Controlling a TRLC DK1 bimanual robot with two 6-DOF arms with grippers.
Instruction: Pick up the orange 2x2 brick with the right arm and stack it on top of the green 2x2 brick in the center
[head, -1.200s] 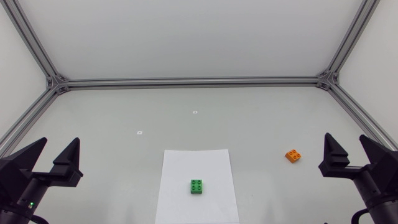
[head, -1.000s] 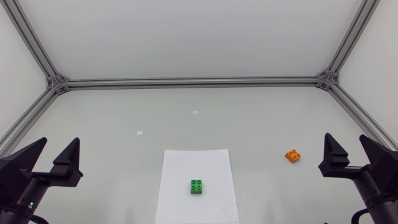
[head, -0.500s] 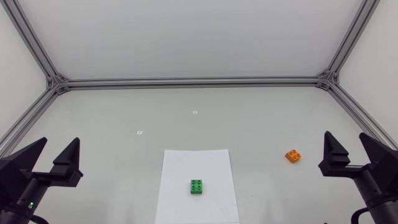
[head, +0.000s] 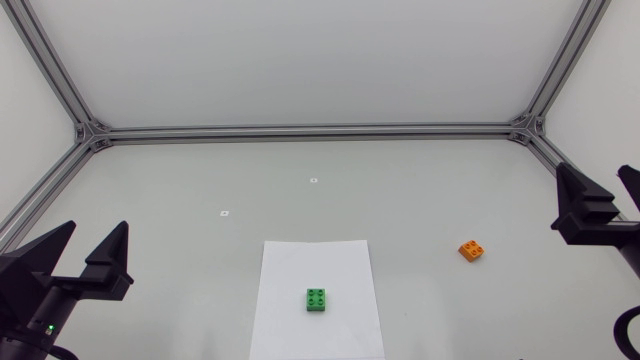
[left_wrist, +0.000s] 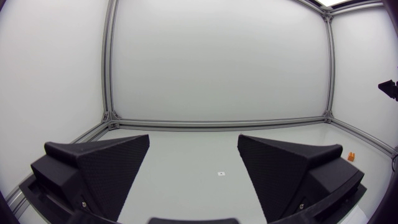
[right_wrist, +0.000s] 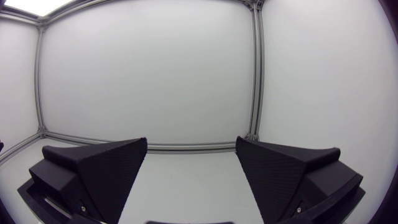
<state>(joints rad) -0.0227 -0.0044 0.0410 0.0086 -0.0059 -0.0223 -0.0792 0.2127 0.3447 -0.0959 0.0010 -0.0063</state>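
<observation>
- Orange 2x2 brick (head: 473, 250) lies slightly askew, right of the white paper sheet (head: 290, 262) that holds the green 2x2 brick (head: 317, 299), and well apart from it.
- Probably hard, light, smooth plastic; pinch two opposite flat sides below the studs.
- Right gripper (head: 596, 182) is spread wide and empty; left gripper (head: 96, 235) likewise.

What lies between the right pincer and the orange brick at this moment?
Nothing. In the head view, only bare table separates the open right pincer from the orange brick.
</observation>
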